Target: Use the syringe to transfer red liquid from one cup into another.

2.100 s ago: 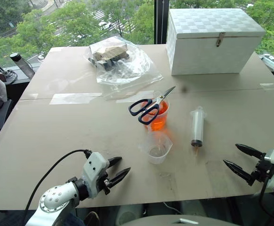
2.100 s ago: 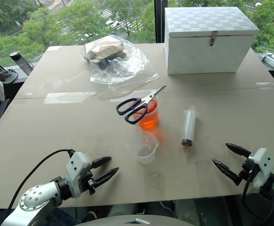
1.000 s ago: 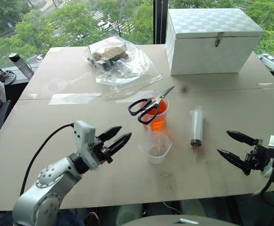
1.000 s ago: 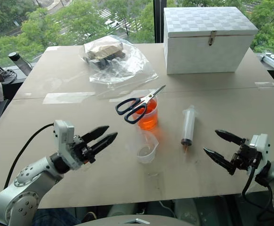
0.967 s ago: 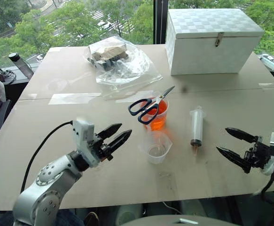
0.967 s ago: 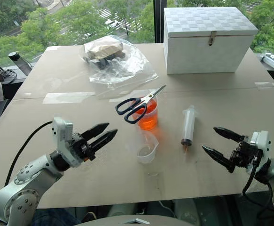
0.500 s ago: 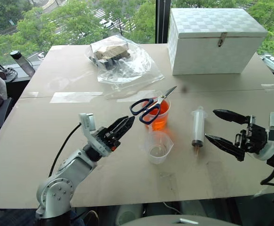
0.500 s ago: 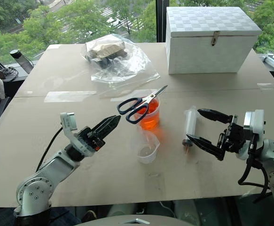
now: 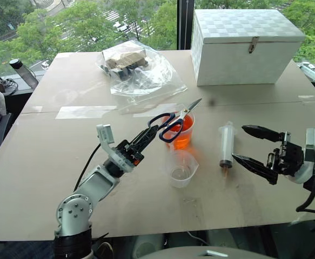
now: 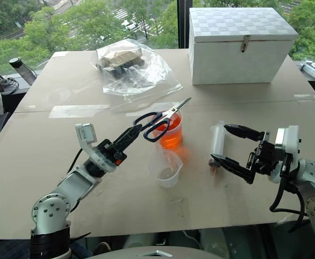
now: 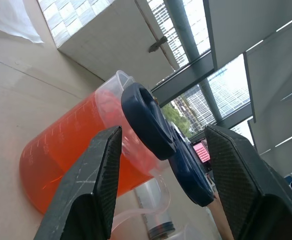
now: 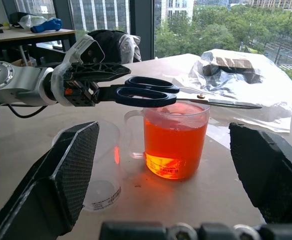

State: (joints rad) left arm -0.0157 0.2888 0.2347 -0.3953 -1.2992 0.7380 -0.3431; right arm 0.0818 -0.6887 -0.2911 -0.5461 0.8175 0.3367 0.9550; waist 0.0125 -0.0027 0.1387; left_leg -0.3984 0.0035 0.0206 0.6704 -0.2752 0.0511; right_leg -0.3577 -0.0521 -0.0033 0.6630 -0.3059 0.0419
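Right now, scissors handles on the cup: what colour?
Dark navy blue handles on the scissors, resting across the taller cup; clearest in the right wrist view.

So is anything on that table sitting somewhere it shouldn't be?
Yes: a pair of scissors lies across the rim of the tall cup of red liquid, covering its mouth. The left gripper has its open fingers either side of a handle loop. The syringe lies flat on the table.
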